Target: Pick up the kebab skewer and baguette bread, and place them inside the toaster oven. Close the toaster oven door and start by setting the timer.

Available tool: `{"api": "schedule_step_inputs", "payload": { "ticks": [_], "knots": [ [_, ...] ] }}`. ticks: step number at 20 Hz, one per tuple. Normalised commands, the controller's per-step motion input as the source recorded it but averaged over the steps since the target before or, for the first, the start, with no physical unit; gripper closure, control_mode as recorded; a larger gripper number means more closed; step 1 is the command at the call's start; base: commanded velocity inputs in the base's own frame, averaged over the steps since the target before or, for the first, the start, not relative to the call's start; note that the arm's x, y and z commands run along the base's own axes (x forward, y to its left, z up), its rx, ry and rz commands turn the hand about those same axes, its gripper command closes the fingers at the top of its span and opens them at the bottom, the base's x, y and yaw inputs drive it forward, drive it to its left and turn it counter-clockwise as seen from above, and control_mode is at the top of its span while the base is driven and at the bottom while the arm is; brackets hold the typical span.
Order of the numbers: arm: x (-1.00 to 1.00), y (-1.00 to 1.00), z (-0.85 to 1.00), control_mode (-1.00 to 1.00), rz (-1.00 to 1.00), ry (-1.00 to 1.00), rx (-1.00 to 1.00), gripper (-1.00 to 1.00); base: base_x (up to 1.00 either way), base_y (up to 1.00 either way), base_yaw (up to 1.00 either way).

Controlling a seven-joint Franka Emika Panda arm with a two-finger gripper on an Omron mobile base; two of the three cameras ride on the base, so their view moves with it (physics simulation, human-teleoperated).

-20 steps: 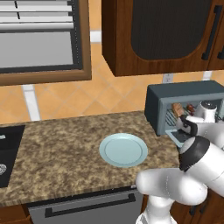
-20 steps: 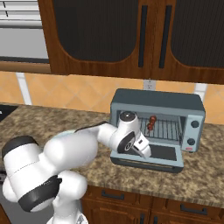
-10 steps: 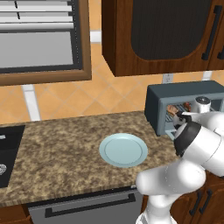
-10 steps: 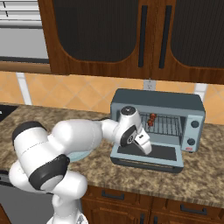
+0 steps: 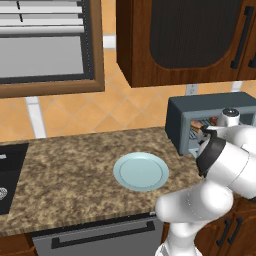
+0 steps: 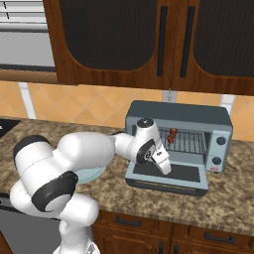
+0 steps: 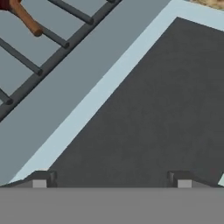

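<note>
Right base view gives you the clearest look: the oven (image 6: 178,139) sits on the counter (image 6: 233,203) under the wall cabinets (image 6: 149,44), and its door (image 6: 168,176) is dropped flat in front of it, so the cavity is open. Your gripper (image 6: 165,166) hangs just above that lowered door, at its left part, tilted down toward it. On the wire rack (image 6: 191,141) inside you can see the skewer (image 6: 172,135), its dark red chunks near the middle of the cavity. Hand view shows you the door's dark glass (image 7: 144,118) close below, its pale frame running diagonally, and the rack bars (image 7: 26,52) beyond it; the brown end of the skewer's stick (image 7: 26,19) pokes in at the top left corner. Your two fingertips (image 7: 39,180) stand wide apart with nothing between them, so the jaws are released and empty. Left base view shows you the pale blue plate (image 5: 141,171) on the counter to the left of the oven, bare, and something tan and reddish on the rack, too small for you to tell the baguette from it.
</note>
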Motion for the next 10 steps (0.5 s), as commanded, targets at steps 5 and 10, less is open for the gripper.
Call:
{"api": "schedule_step_inputs", "payload": {
  "ticks": [5, 10],
  "knots": [
    [-0.94, -0.04, 0.26, -1.0, 0.01, 0.01, 0.01, -1.0, 0.0, 0.0, 0.0],
    [-0.99, 0.0, 0.29, -1.0, 0.18, 0.11, 0.0, -1.0, 0.0, 0.0, 0.0]
  ]
}}
